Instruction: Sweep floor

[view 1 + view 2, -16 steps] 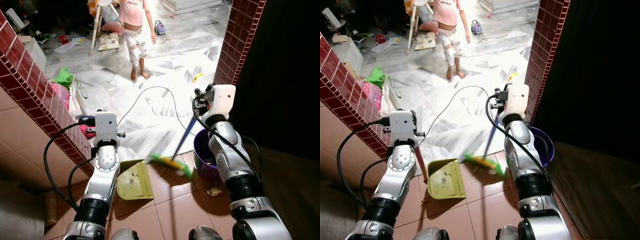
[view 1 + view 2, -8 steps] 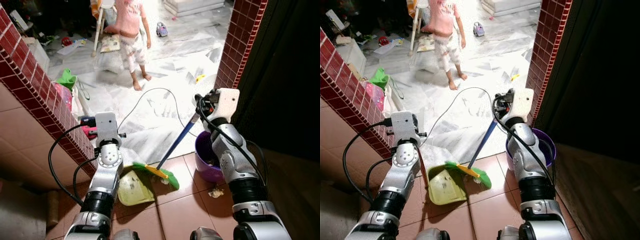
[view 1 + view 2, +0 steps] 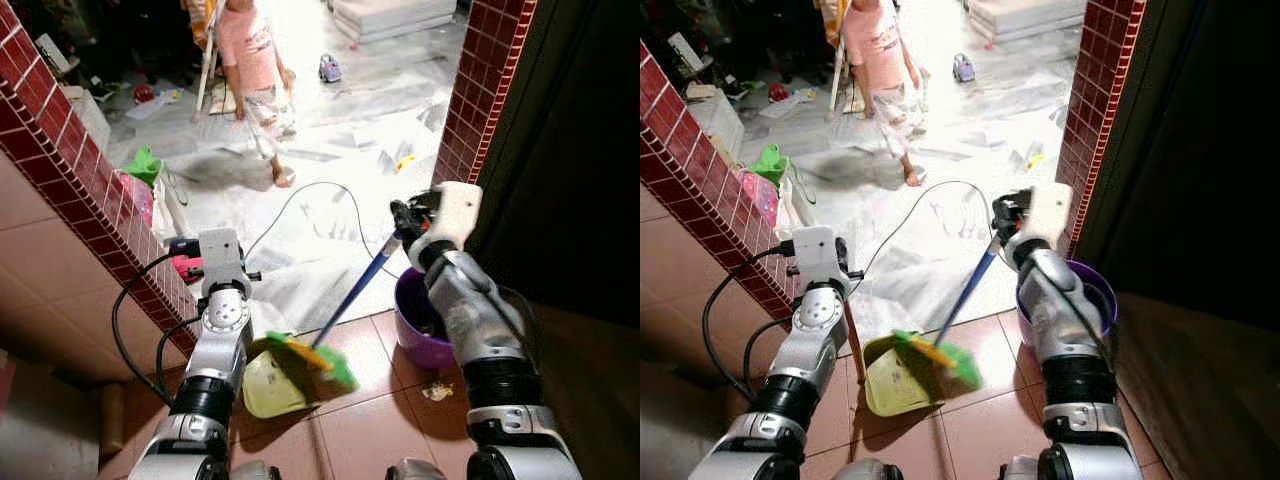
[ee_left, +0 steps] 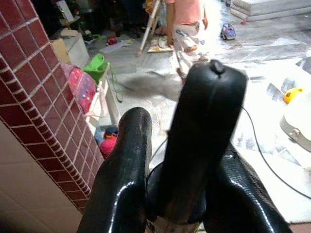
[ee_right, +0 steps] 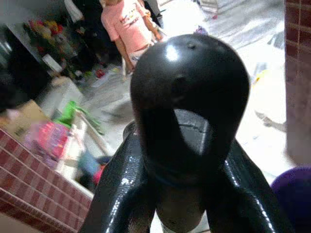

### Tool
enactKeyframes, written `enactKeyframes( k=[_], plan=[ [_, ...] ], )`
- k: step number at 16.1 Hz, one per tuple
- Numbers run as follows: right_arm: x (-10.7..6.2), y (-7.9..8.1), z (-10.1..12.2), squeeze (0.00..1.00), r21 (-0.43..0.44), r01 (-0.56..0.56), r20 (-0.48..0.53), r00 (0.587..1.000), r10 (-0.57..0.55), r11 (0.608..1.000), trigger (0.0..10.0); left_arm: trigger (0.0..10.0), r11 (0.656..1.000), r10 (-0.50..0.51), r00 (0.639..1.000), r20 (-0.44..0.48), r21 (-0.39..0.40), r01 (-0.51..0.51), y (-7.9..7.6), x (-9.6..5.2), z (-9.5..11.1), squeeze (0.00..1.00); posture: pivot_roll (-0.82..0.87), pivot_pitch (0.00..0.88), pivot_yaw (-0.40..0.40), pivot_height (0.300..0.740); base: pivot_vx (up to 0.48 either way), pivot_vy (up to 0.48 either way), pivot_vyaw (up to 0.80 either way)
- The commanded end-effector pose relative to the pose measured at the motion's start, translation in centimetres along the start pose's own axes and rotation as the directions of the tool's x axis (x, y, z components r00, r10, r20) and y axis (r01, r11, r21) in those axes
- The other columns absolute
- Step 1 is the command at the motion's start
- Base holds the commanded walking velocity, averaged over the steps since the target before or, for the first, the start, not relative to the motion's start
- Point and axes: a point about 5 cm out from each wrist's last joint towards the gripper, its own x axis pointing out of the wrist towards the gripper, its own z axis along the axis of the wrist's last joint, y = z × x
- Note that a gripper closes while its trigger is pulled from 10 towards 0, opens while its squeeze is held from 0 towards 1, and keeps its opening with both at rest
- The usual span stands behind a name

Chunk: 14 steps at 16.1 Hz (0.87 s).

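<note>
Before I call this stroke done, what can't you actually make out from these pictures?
- Broom head: motion-blurred in both eye views; whether debris entered the dustpan is unclear.
- Dustpan's far side: partly covered by the broom head.
- Bucket contents: hidden behind the right arm.
- Scrap on the tiles: too small to identify.
- Person: cut off by the top edge.

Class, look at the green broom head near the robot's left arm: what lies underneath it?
The yellow-green dustpan lies on the tiled floor under the broom head, which overlaps its far edge. Whatever dirt sits beneath the bristles is covered and cannot be seen.
</note>
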Motion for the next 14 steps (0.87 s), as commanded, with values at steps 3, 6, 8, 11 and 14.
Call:
enactKeyframes(
  k=[3,6,8,11,14],
  plan=[
    [-0.1,2.6,2.2,0.0,0.257,-0.209,0.07,0.978,0.197,0.944,10.0,10.0,0.993,-0.09,0.977,-0.195,-0.095,0.073,-1.6,-0.9,-3.3,0.0,-0.19,0.0,0.091,0.74,0.0,0.0,0.0],
    [-0.4,1.9,2.3,0.0,0.237,-0.202,0.059,0.979,0.193,0.95,10.0,10.0,0.978,-0.147,0.97,-0.192,-0.173,0.114,-2.2,-0.8,-3.0,0.0,-0.19,0.0,0.089,0.74,0.0,0.0,0.0],
    [-0.6,1.3,2.7,0.0,0.145,-0.195,0.055,0.981,0.189,0.97,10.0,10.0,0.966,-0.168,0.973,-0.161,-0.223,0.13,-2.4,-0.7,-2.4,0.0,-0.19,0.0,0.089,0.74,0.0,0.0,0.0],
    [-0.7,0.6,4.7,0.0,-0.006,-0.173,0.151,0.973,0.172,0.985,10.0,10.0,0.961,-0.171,0.974,-0.147,-0.243,0.132,-2.4,-0.6,-2.1,0.0,-0.19,0.0,0.091,0.74,0.0,0.0,0.0],
    [-0.8,0.2,7.8,0.0,-0.153,-0.103,0.303,0.942,0.146,0.983,10.0,10.0,0.951,-0.182,0.973,-0.143,-0.277,0.137,-2.1,-0.6,-2.1,0.0,-0.19,0.0,0.093,0.74,0.0,0.0,0.0]
  ],
)
